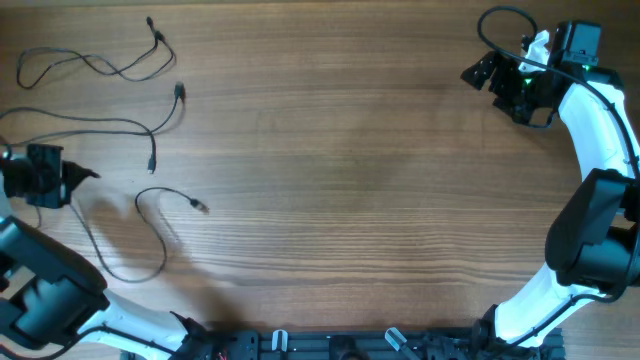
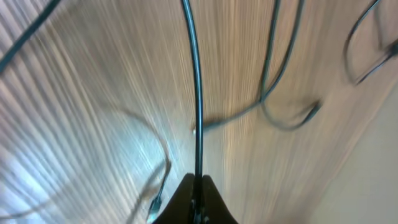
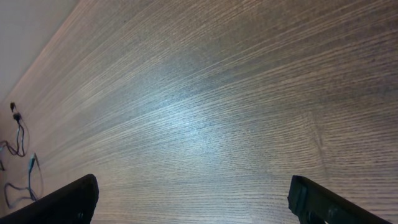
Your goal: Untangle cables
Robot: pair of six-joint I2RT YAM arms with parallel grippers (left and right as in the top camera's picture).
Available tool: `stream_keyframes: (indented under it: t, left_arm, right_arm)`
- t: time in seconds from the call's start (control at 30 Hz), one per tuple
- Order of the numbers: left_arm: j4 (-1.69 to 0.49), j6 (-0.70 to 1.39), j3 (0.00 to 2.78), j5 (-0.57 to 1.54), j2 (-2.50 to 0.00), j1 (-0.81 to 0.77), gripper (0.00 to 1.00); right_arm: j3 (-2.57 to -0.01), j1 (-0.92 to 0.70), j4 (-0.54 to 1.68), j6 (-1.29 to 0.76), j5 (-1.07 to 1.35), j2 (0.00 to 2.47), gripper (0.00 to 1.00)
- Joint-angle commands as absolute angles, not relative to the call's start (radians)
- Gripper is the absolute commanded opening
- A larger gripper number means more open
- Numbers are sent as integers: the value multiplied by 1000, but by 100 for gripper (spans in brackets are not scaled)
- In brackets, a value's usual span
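Observation:
Three thin black cables lie apart at the table's left in the overhead view. One [image 1: 158, 38] is at the top left. A second [image 1: 179, 92] runs below it from the left edge. A third [image 1: 165, 255] loops near the front left and ends in a plug. My left gripper [image 1: 85, 177] is at the left edge, shut on this third cable. In the left wrist view its jaws [image 2: 198, 190] pinch the cable [image 2: 197, 93], which runs straight up the frame. My right gripper [image 1: 480, 72] is open and empty at the far right corner; its fingers [image 3: 199, 205] frame bare wood.
The table [image 1: 350, 170] is wood-grained. In the right wrist view, small cable ends [image 3: 18, 124] show far off at the left edge. In the left wrist view, other blurred cables [image 2: 280, 118] lie on the wood beyond the held one.

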State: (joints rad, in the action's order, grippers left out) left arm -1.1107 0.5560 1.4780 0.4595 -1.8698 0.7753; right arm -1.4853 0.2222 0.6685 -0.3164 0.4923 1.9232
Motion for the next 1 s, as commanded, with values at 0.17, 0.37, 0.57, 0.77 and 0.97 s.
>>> stream_keyframes:
  t: [0.17, 0.37, 0.57, 0.77, 0.97]
  left_arm:
    - [-1165, 516, 1477, 208, -1863, 627, 47]
    - [-1235, 472, 1474, 212, -1863, 490, 79]
    - [-1220, 500, 1409, -17, -1864, 344, 100]
    - [-1124, 539, 1243, -84, -1865, 352, 100]
    - [-1072, 539, 1225, -8, -1865, 352, 59]
  right_arm:
    - [-1488, 217, 666, -318, 485, 1904, 100]
    - [-1488, 217, 666, -318, 485, 1905, 100]
    - [-1488, 217, 665, -318, 485, 1905, 100]
    - [-1488, 217, 666, -318, 485, 1905, 100]
    - [-1488, 217, 666, -318, 485, 1905, 100]
